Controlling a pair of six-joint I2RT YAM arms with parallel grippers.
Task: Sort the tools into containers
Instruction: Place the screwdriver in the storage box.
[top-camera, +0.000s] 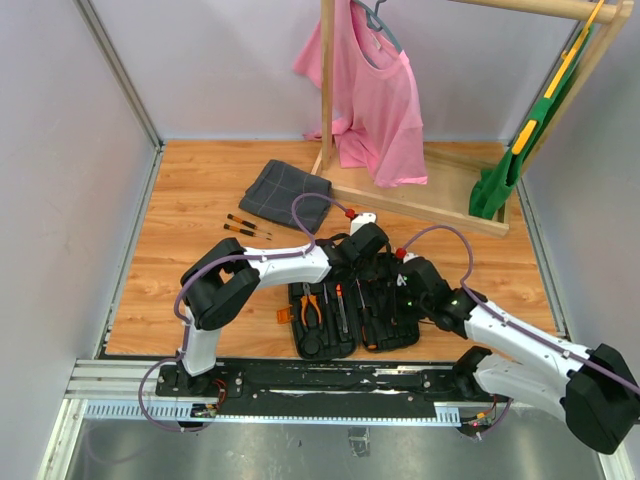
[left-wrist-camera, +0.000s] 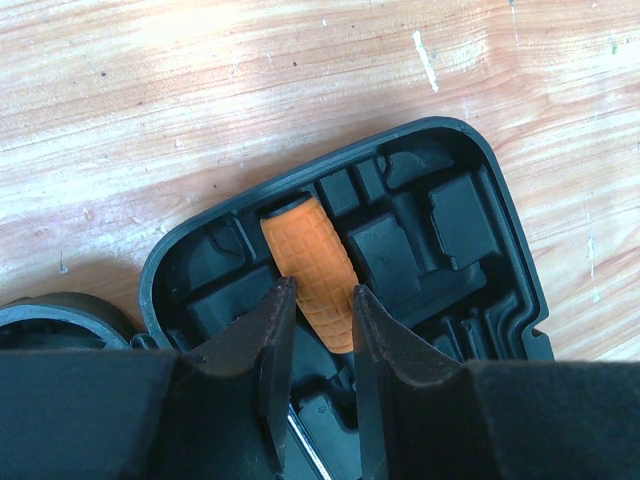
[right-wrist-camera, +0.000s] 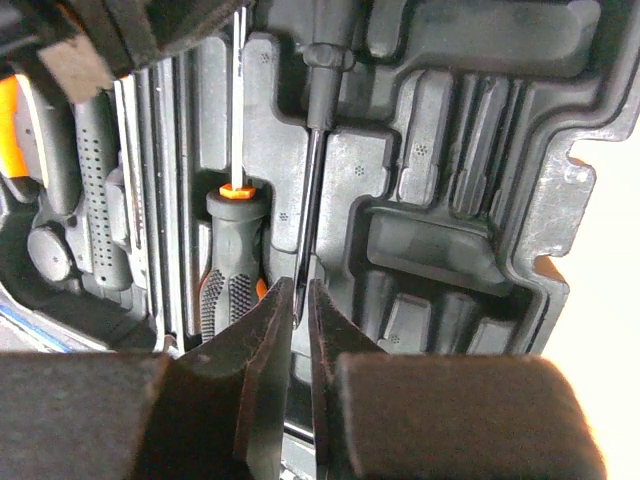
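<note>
The left gripper was partly open around an orange handle. One finger was on each side of it. The handle was bumpy and lay in a slot of the open black case. A thin metal rod showed just below the fingers. I could not see the other end of this tool.

The right gripper was almost fully closed. It pinched the thin dark rod of a thin screwdriver. That tool lay along a groove in the case, with its handle at the far end. Just to the left of it, a black-and-orange screwdriver sat in its own slot.

The case lay open and flat on the wooden counter. It was at the near edge, in the middle, between the two arms. The left arm reached across to its far end. The right arm came in from the right. The pliers sat in the left half of the case.

Two screwdrivers lay side by side on the counter. They were far from the case and to the left. A grey cloth lay just beyond them. A pink shirt hung on a wooden rack at the far side.
</note>
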